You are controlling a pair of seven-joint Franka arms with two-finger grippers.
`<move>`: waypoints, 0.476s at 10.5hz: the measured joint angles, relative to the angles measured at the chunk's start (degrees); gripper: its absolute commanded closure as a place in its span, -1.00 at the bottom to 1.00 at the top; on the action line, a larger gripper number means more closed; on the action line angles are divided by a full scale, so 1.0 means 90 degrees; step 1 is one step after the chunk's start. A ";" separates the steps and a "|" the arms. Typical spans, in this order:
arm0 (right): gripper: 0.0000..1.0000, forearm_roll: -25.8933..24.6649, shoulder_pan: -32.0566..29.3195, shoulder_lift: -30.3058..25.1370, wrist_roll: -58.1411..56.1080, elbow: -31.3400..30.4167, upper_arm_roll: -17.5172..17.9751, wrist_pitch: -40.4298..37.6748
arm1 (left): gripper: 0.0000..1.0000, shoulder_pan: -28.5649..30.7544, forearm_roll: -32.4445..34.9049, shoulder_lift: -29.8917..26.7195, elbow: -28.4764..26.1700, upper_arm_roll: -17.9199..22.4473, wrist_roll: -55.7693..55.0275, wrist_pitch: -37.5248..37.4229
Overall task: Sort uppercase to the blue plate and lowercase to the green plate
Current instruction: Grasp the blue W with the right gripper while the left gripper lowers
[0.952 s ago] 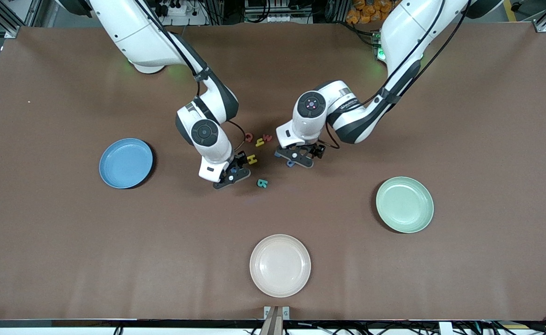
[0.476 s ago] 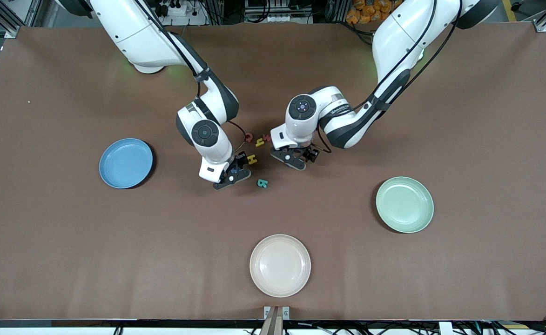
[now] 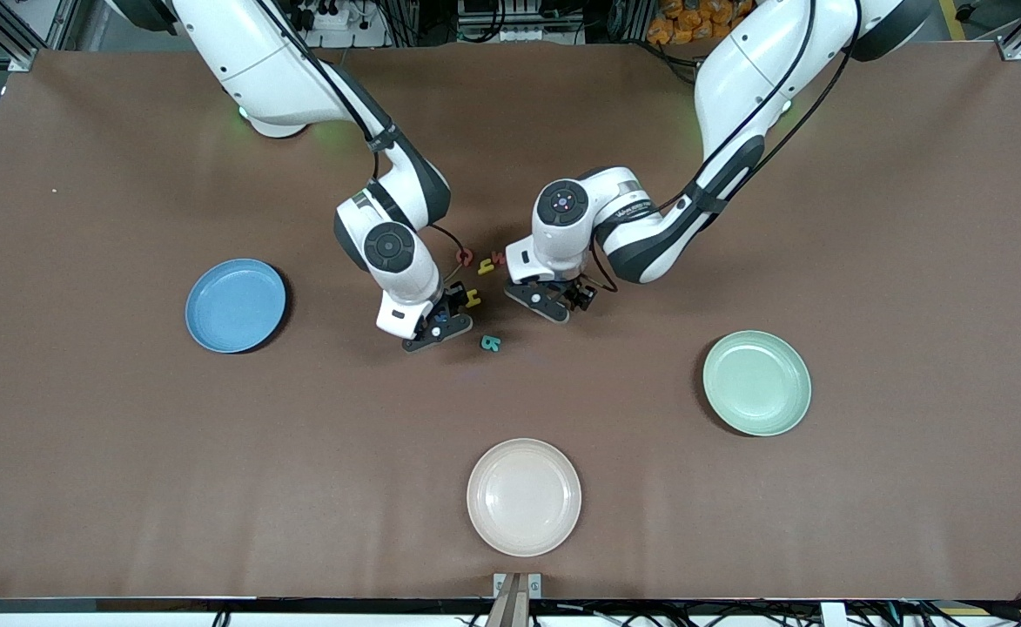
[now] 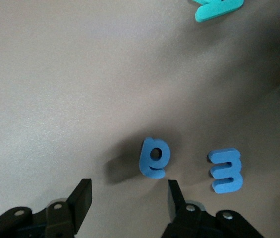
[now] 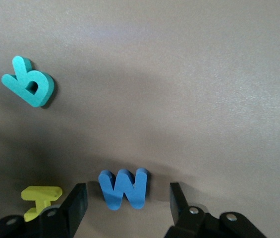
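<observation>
My right gripper (image 5: pixel 126 200) is down at the table with its fingers open on either side of the blue uppercase W (image 5: pixel 125 189), a gap showing on each side. The yellow H (image 5: pixel 40 198) lies beside one finger and the teal R (image 5: pixel 29 81) farther off. My left gripper (image 4: pixel 127 197) is open and low, with the blue lowercase "a" (image 4: pixel 154 157) just ahead of its fingertips, close to one finger. The blue three-pronged letter (image 4: pixel 226 170) lies beside it. The blue plate (image 3: pixel 236 305) and the green plate (image 3: pixel 756 383) hold nothing.
A red Q (image 3: pixel 465 257), a yellow hooked letter (image 3: pixel 486 266) and a red w (image 3: pixel 500 258) lie between the two arms. A cream plate (image 3: pixel 523 496) sits near the front edge. Both grippers (image 3: pixel 438 331) (image 3: pixel 554 300) work close together at mid-table.
The left gripper slid a little toward the right arm's end, covering the blue letters, and its fingers came closer together. The right gripper has barely shifted.
</observation>
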 measured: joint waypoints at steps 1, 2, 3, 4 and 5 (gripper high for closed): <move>-0.44 0.0000 0.0001 0.0020 0.0010 0.0000 0.0010 0.0000 | -0.36 -0.0001 0.0000 0.0002 0.0001 0.0000 0.0000 0.0000; -0.44 0.0000 0.0003 0.0053 0.0020 0.0000 0.0015 0.0020 | -0.36 -0.0007 0.0000 0.0012 0.0001 0.0000 -0.0013 0.0000; -0.28 0.0000 0.0001 0.0061 0.0038 0.0000 0.0011 0.0060 | -0.36 -0.0021 0.0000 0.0033 0.0005 0.0000 -0.0046 0.0000; -0.08 0.0000 0.0002 0.0064 0.0044 0.0000 0.0013 0.0084 | -0.36 -0.0049 0.0000 0.0056 0.0025 0.0000 -0.0079 0.0000; 0.14 -0.0002 0.0001 0.0063 0.0045 0.0003 0.0009 0.0094 | -0.35 -0.0072 0.0000 0.0068 0.0041 0.0000 -0.0161 0.0000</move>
